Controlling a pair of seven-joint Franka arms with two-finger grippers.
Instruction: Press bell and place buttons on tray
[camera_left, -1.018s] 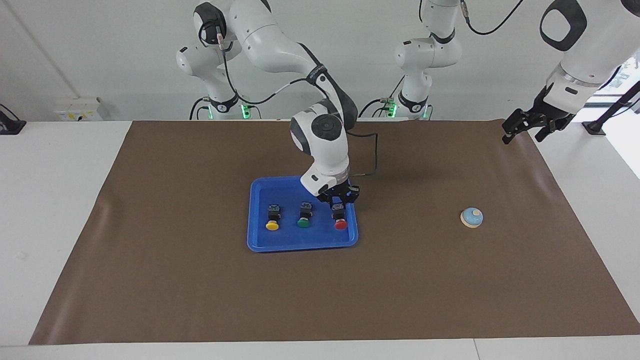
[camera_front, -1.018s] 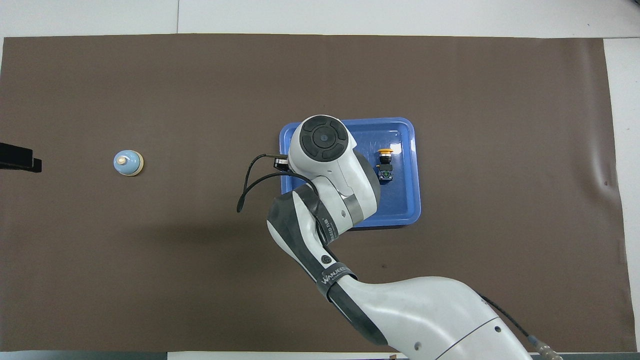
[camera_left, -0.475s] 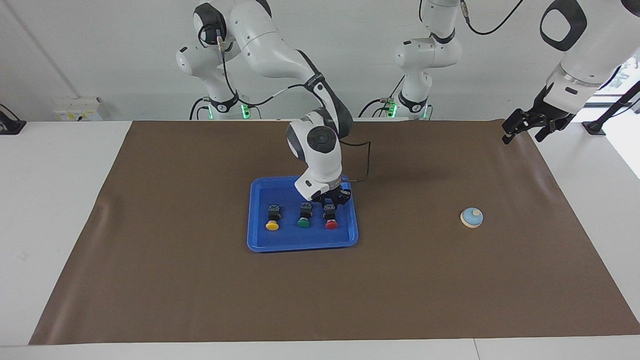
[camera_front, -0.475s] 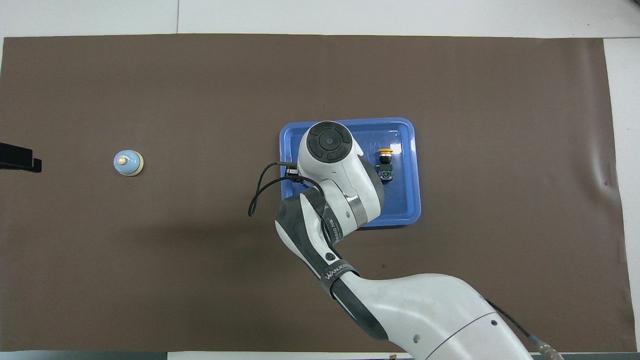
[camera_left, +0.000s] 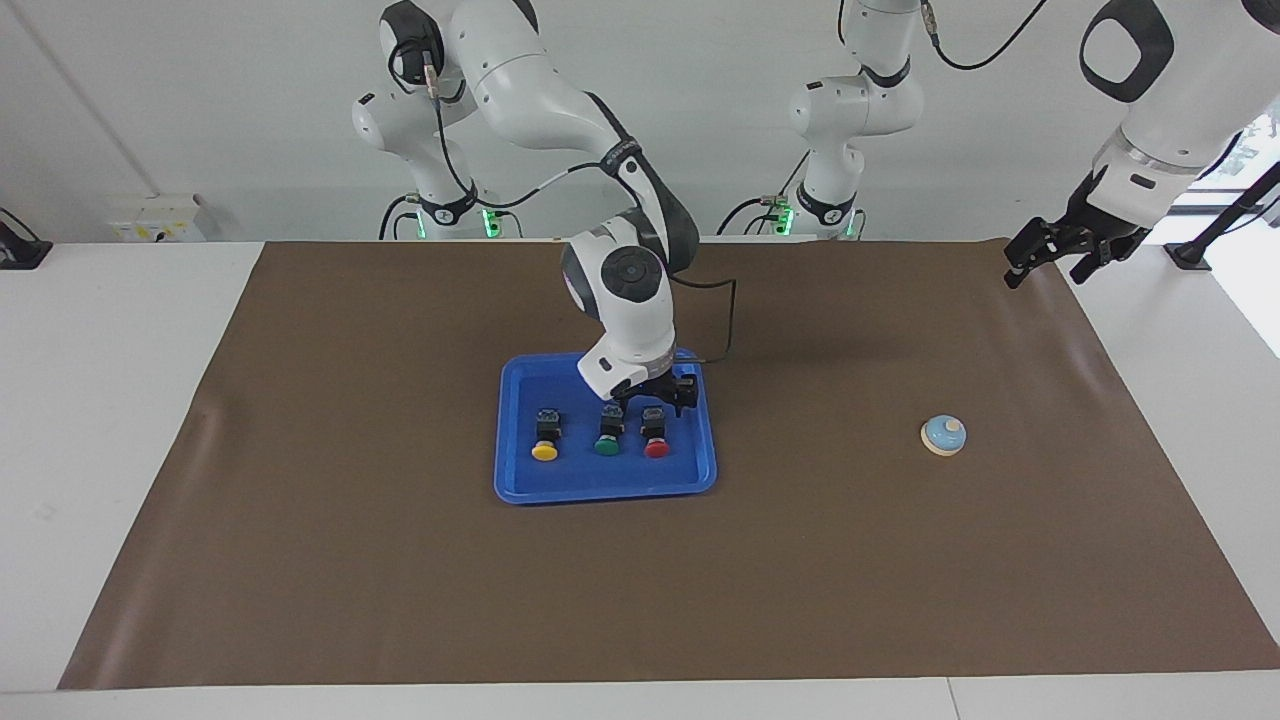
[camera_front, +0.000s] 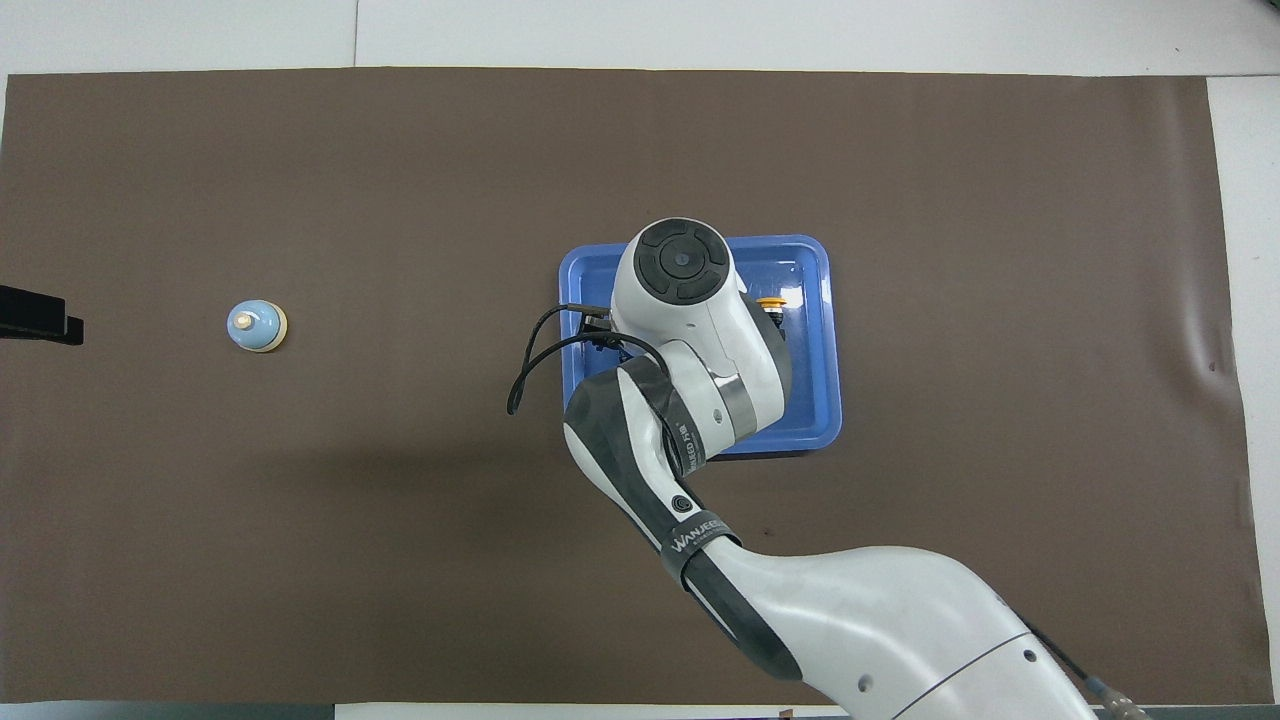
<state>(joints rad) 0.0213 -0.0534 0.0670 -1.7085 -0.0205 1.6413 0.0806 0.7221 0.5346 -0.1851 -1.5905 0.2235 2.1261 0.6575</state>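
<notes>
Red-capped black push button (camera_left: 656, 437) shifted along the rectangular blue plastic tray (camera_left: 520, 480), now close beside the green-capped button (camera_left: 607, 437), yellow-capped button (camera_left: 545, 439) at the row's end. Right claw (camera_left: 655, 398) directly over the red one; it has let go and is opening. Left claw (camera_left: 1052, 256) waiting at the surface edge. Light-blue domed bell (camera_left: 943, 436) standing apart toward the left arm's end. Placement judged nearly complete.

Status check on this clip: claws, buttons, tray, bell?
Right claw low over the blue tray, at the red button. Yellow button and green button in tray. Left claw waits at mat edge. Bell unobstructed.
</notes>
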